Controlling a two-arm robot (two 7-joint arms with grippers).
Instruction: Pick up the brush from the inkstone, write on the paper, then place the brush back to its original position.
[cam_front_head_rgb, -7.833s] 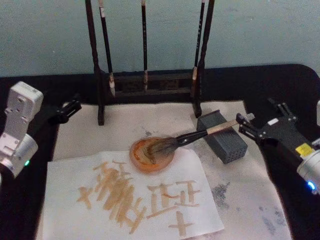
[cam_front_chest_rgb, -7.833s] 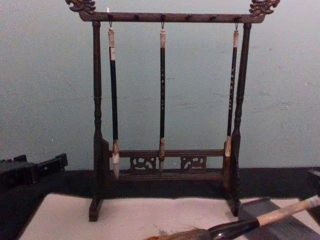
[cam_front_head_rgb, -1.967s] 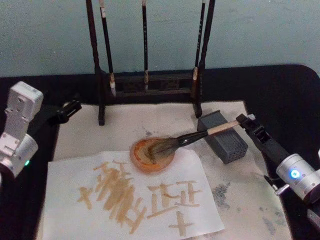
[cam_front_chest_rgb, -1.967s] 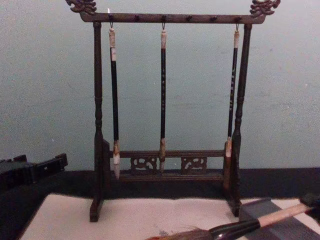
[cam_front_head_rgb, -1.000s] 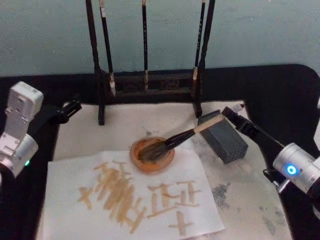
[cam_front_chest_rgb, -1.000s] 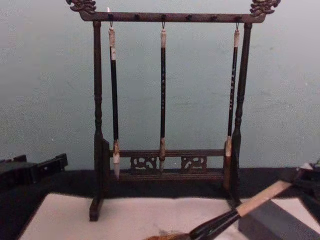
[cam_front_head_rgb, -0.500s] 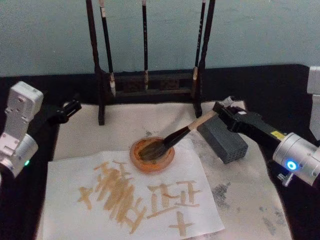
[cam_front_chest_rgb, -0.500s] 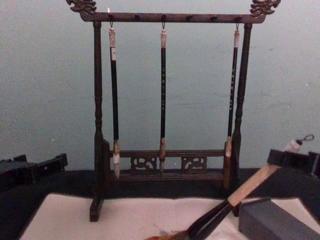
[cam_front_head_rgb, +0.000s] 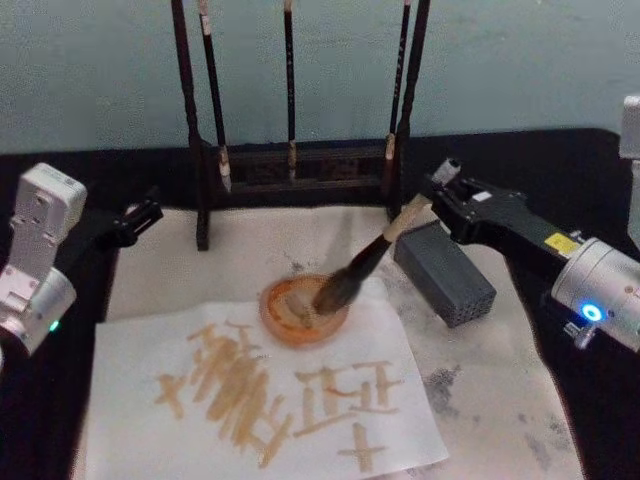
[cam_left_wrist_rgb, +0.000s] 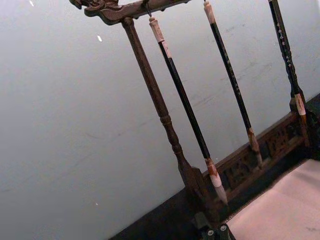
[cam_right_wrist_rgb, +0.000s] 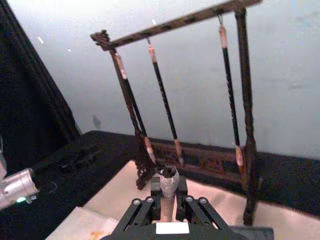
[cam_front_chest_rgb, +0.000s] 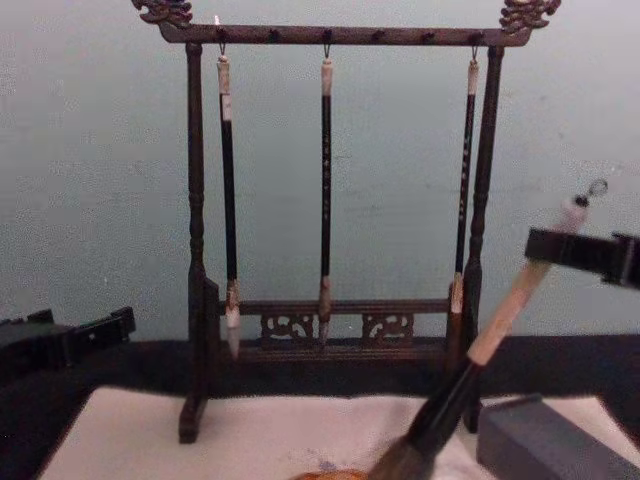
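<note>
Brush (cam_front_head_rgb: 365, 262) stands tilted, with its bristles down in the orange dish (cam_front_head_rgb: 300, 318) at the paper's (cam_front_head_rgb: 130, 360) far edge and its handle clear of the inkstone (cam_front_head_rgb: 445, 272). Right gripper (cam_front_head_rgb: 437, 190) is clamped on the pale upper handle, just below the cord loop. Left gripper (cam_front_head_rgb: 140, 214) sits parked far left, near the rack (cam_front_head_rgb: 200, 150).

Inkstone (cam_front_head_rgb: 445, 273) R of dish (cam_front_head_rgb: 270, 308); rack (cam_front_head_rgb: 300, 166) behind both
</note>
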